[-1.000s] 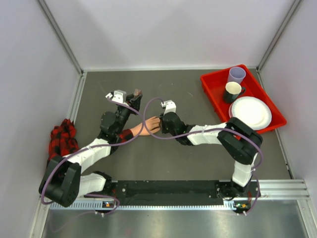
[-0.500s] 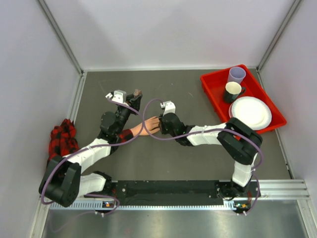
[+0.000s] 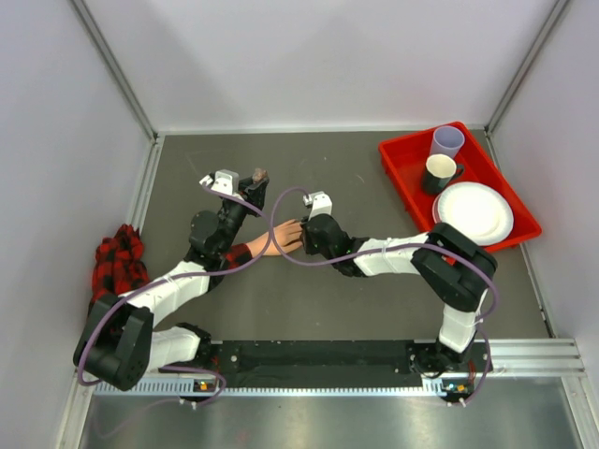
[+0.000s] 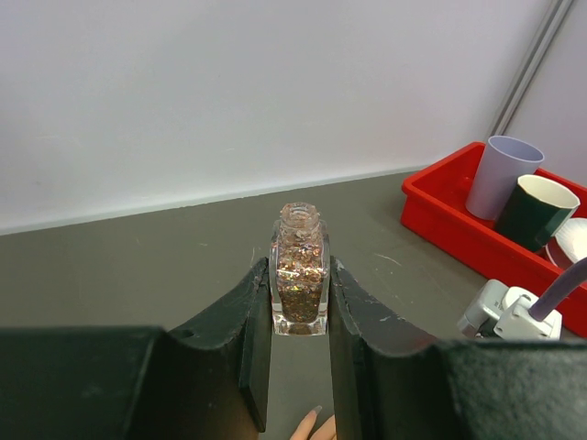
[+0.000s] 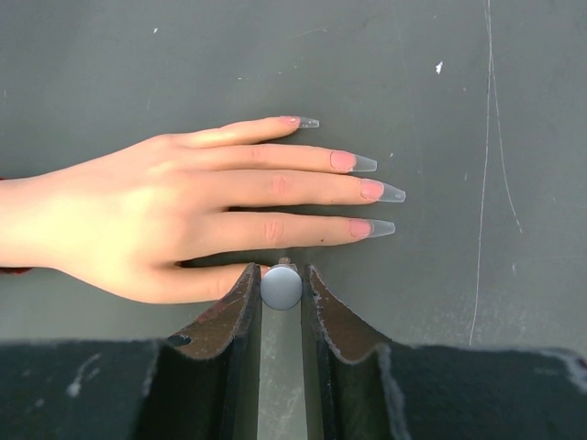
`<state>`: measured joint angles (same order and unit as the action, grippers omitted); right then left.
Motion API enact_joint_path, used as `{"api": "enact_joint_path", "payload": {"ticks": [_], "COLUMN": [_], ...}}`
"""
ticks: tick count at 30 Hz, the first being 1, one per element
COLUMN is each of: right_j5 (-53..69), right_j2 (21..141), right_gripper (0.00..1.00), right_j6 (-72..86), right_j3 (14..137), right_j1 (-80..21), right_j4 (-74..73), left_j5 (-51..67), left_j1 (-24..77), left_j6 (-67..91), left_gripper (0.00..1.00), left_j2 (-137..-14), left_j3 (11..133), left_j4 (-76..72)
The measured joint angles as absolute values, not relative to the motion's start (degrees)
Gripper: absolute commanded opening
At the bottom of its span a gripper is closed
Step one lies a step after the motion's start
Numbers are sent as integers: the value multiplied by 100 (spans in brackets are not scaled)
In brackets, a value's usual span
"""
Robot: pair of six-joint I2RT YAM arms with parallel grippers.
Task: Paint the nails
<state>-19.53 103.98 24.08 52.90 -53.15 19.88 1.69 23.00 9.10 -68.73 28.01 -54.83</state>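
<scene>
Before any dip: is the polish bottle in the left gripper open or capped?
Open. The polish bottle stands upright in the left gripper, bare neck showing; a round grey cap is clamped in the right gripper.

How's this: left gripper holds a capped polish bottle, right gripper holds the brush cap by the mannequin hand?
Wrong on capped: left wrist view shows the polish bottle uncapped in the left gripper; right gripper holds the brush cap by the mannequin hand.
</scene>
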Motion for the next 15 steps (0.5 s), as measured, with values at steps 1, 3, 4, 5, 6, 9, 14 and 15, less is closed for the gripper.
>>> {"api": "enact_joint_path", "payload": {"ticks": [1, 3, 4, 5, 6, 9, 14, 15], "right_j5": [-1953, -1953, -1953, -1953, -1953, -1953, -1949, -1946], "right_j2": [10398, 10398, 10398, 10398, 10398, 10398, 10398, 10398], "right_gripper": [0, 0, 0, 0, 0, 0, 0, 0], "right_j6": [2408, 2410, 2408, 2410, 2408, 2408, 2408, 2408], "right_j3": [5290, 5290, 5290, 5290, 5290, 5290, 5290, 5290], "right_j1": [-5315, -5317, -5317, -5321, -5323, -5336, -5358, -5360], "right_j4": [1990, 1997, 1994, 1994, 1997, 2001, 2010, 2010], "left_j5": [172, 172, 172, 174, 174, 187, 191, 191], "left_j1": [2300, 2300, 2300, 2300, 2300, 2300, 2300, 2300], "left_j6": [910, 913, 910, 910, 910, 910, 910, 910], "left_gripper": [0, 0, 0, 0, 0, 0, 0, 0], "left_j2": [-6873, -6873, -6873, -6873, -6873, -6873, -6873, -6873], "left_j3": [2801, 2801, 2801, 2801, 2801, 2801, 2801, 2801], "left_j4": [-5483, -5481, -5483, -5483, -5481, -5481, -5483, -5481]}}
